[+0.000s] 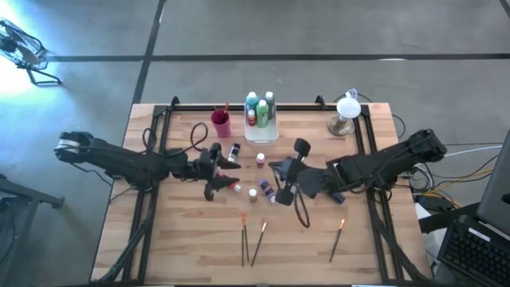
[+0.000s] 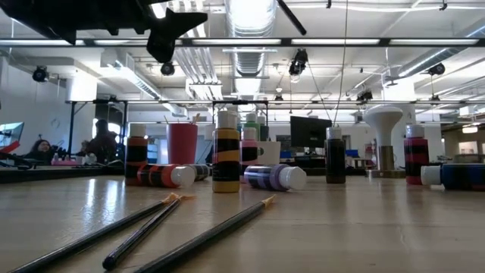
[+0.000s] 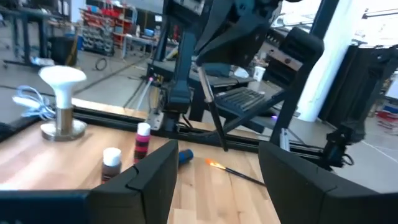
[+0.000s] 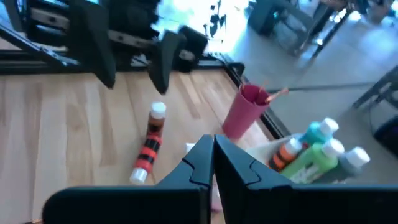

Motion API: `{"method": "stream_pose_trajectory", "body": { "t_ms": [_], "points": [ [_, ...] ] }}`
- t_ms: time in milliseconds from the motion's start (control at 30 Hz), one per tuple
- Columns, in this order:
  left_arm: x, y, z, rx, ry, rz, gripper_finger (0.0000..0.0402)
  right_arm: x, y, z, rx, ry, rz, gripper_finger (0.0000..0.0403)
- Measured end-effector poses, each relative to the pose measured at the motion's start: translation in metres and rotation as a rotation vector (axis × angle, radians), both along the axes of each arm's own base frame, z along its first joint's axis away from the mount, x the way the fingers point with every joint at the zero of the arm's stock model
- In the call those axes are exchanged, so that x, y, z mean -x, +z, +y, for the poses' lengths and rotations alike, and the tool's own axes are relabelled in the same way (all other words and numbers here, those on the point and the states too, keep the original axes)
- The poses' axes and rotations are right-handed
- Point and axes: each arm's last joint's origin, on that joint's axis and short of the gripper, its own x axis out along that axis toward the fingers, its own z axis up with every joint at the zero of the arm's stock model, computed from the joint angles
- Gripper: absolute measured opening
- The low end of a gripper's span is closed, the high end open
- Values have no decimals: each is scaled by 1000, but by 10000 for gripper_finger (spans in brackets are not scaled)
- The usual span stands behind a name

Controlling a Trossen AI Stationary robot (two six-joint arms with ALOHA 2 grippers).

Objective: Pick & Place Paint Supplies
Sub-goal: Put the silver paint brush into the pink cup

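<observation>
The left hand [image 1: 225, 174] is being held with its fingers spread apart and nothing between them, above the middle of the bench [image 1: 183, 247], close to a red bottle [image 1: 233, 186] lying on its side. The right hand [image 1: 280, 179] is being kept with its fingers pressed together and empty, just right of the bench's centre, near a purple bottle [image 1: 265, 189] lying on its side.

Several green and teal bottles [image 1: 260, 110] are being carried upright in the translucent tray [image 1: 262, 134] at the far middle, with a magenta cup [image 1: 221, 123] standing just left of it. Loose bottles are being left scattered about the centre, one of them a small pink bottle [image 1: 260, 159] standing upright.

Two brushes [image 1: 251, 241] are being left lying close together at the near middle, and a third brush [image 1: 337, 239] is lying apart to the near right. A white mushroom-shaped object [image 1: 346, 114] is standing at the far right.
</observation>
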Motion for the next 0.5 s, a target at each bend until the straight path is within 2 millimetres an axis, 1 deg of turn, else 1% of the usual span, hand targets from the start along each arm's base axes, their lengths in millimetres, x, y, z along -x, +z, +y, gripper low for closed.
{"method": "stream_pose_trajectory", "body": {
  "t_ms": [100, 267, 500],
  "points": [
    [-3, -2, -1, 8, -28, -8, 227, -2, 4, 10, 23, 50, -41, 8],
    [-7, 1, -3, -16, -54, -84, 227, -5, 9, 27, 76, 124, -98, 8],
    [-12, 6, -5, -60, -117, -242, 227, -5, 10, 40, 167, 124, -117, 8]
  ]
}}
